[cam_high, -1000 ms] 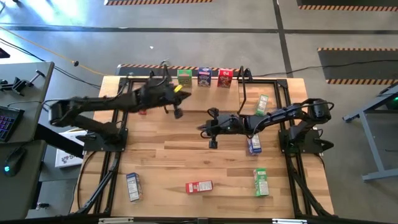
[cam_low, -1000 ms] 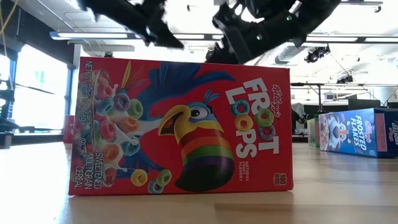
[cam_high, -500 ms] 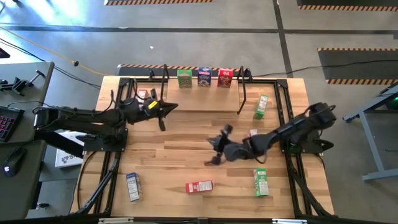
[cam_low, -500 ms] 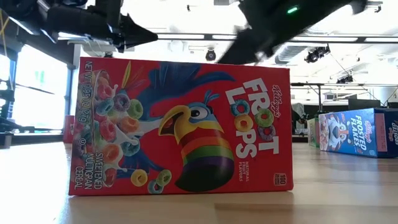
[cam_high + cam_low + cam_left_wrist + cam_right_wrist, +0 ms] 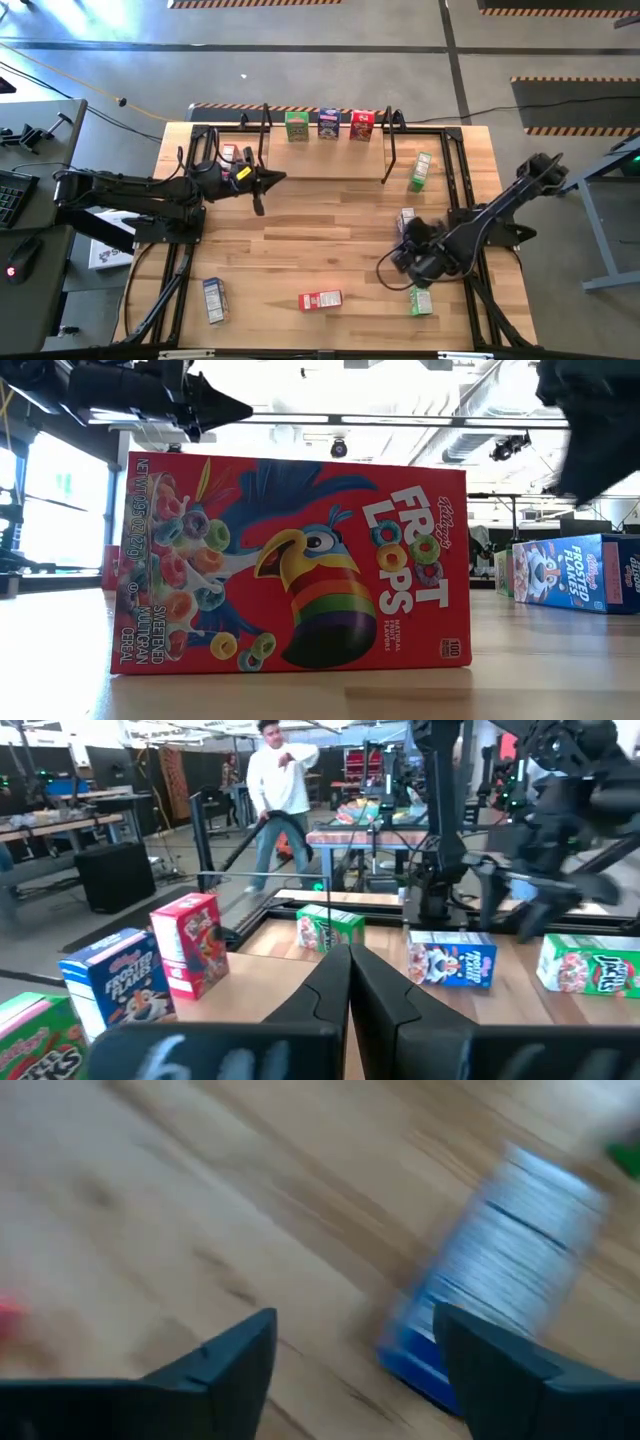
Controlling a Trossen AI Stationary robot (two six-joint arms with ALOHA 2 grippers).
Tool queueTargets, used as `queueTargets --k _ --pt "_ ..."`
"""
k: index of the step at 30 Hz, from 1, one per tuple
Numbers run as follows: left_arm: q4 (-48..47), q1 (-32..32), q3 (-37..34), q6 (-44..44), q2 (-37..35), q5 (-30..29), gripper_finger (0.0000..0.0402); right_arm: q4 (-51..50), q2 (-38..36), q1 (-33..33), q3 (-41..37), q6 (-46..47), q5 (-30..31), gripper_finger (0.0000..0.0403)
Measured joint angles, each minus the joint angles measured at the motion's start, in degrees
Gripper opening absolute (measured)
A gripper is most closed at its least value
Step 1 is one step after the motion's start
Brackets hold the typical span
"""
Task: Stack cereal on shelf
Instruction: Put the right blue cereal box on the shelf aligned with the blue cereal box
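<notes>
We have three boxes standing in a row on the shelf (image 5: 300,160) at the far edge of the tabletop (image 5: 310,240): a green one (image 5: 296,125), a blue one (image 5: 329,123) and a red one (image 5: 361,124). The rest are loose on the tabletop: a green box (image 5: 421,171) by the shelf's right frame, a blue box (image 5: 407,222) near the right edge, another green box (image 5: 420,299) at the near right, a red box (image 5: 320,299) standing on its long narrow side near the front, and a blue-and-white box (image 5: 213,300) at the near left. Our right hand (image 5: 412,258) hangs low between the blue box and the near-right green box, fingers spread with nothing between them; its wrist view shows the blue box (image 5: 500,1270) just ahead of the fingertips (image 5: 240,1355). We judge the step in hand to be picking that blue box. To do it well we should centre it between the fingers, line them up with its narrow faces, come down squarely and close only once both pads flank the cardboard, gently enough not to crush it. We must also keep clear of the green box close by. Our left hand (image 5: 262,182) waits above the shelf's left part, fingers pressed together and empty.
</notes>
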Motion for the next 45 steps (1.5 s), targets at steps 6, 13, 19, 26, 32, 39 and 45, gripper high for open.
queueTargets --k 6,13,19,26,32,39,45 --pt "0.0 -1.0 0.0 -0.4 0.0 -0.6 0.0001 -10.0 3.1 1.2 0.0 13.1 -4.9 0.0287" --pt "-0.1 -1.9 0.0 -0.4 0.0 -0.6 0.0001 -6.5 8.9 1.0 0.1 17.6 -4.7 0.0287" --pt "-0.1 -2.6 0.0 -0.4 0.0 -0.6 0.0001 -5.9 14.4 1.0 0.1 22.6 -4.2 0.0287" --pt "-0.1 -3.3 0.0 -0.4 0.0 -0.6 0.0001 -1.7 19.0 1.1 0.1 27.9 -0.2 0.0287" --pt "-0.1 -3.3 0.0 -0.5 0.0 -0.6 0.0001 0.2 20.7 1.1 0.0 28.7 -0.3 0.0279" --pt "-0.1 -3.3 0.0 -0.5 0.0 -0.6 0.0001 -3.8 20.7 1.1 2.6 28.2 1.2 0.0213" --pt "-0.1 -3.3 0.0 -1.1 0.0 -0.6 0.0001 -8.8 20.7 1.1 5.1 27.1 2.5 0.0158"
